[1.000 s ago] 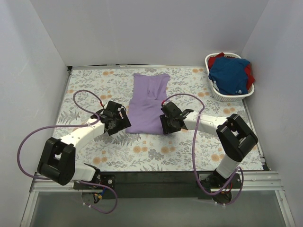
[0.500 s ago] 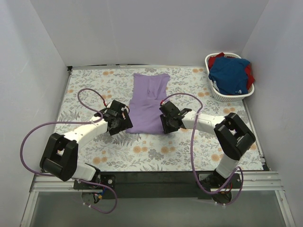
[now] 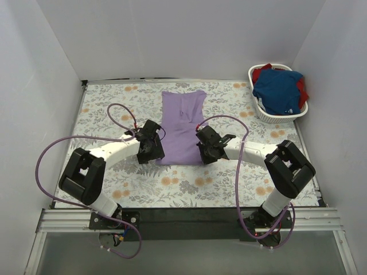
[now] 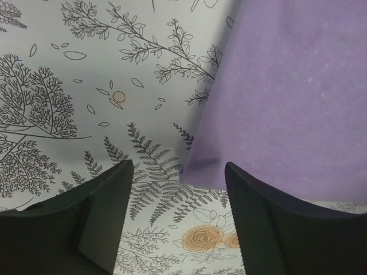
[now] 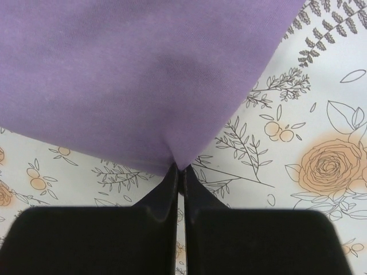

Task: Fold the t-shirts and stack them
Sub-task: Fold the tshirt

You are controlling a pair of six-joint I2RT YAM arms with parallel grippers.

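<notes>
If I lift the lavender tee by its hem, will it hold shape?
Likely floppy: the lavender t-shirt puckers where the right gripper pinches its hem. Probably light, lying thin and flat. With the left gripper open, lifting may skew it.

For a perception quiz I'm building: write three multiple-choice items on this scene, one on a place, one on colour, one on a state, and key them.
1. Where on the table does the white basket stand?
A. Near left corner
B. Far right corner
C. Centre

2. Which t-shirt colours show in the basket?
A. Green and yellow
B. Black and grey
C. Blue and red

3. How is the right gripper?
A. Shut on the lavender t-shirt's near corner
B. Wide open above the cloth
C. Shut on the basket rim

1 B: the top view shows it at the far right.
2 C: the blue t-shirt lies on top, with the red t-shirt showing beside it.
3 A: the right wrist view shows the fingers together, pinching the corner.
</notes>
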